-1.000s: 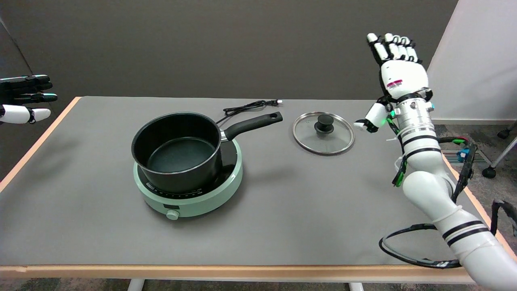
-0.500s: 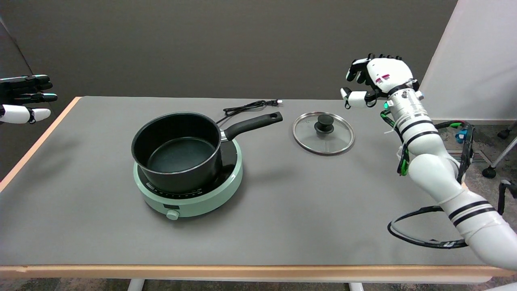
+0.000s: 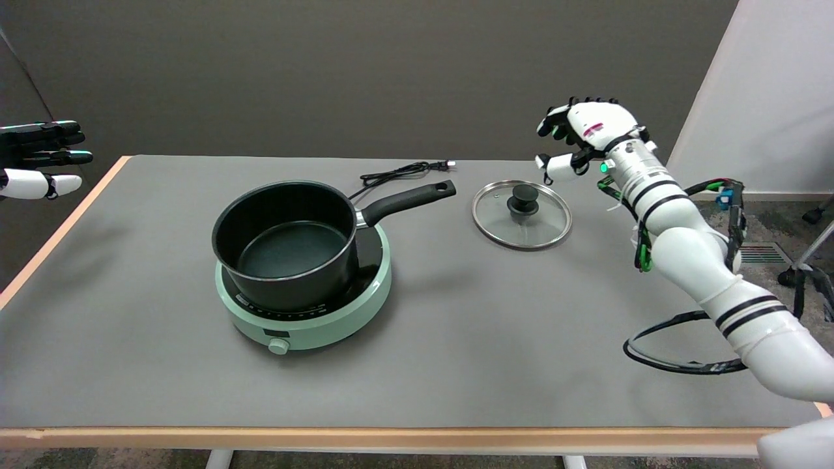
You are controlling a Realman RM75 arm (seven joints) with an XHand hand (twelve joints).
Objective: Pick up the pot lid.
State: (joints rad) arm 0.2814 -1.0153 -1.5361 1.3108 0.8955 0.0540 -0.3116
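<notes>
A round glass pot lid (image 3: 522, 215) with a steel rim and a black knob (image 3: 523, 197) lies flat on the grey table, right of centre. My right hand (image 3: 576, 135) hovers in the air just above and to the right of the lid, palm turned down, fingers curled loosely apart with nothing in them. It touches neither lid nor knob. A black saucepan (image 3: 287, 244) with a long handle (image 3: 407, 200) stands on a mint-green hotplate (image 3: 306, 306) to the lid's left.
A black power cord (image 3: 404, 172) lies behind the pan near the table's far edge. The idle left hand (image 3: 39, 158) hangs at the upper left. A black cable loop (image 3: 677, 345) trails from the right arm over the table's right side.
My right hand has tipped from upright to palm-down and moved left and lower, closer to the lid. Its fingers have curled inward. Lid and pan have not moved.
</notes>
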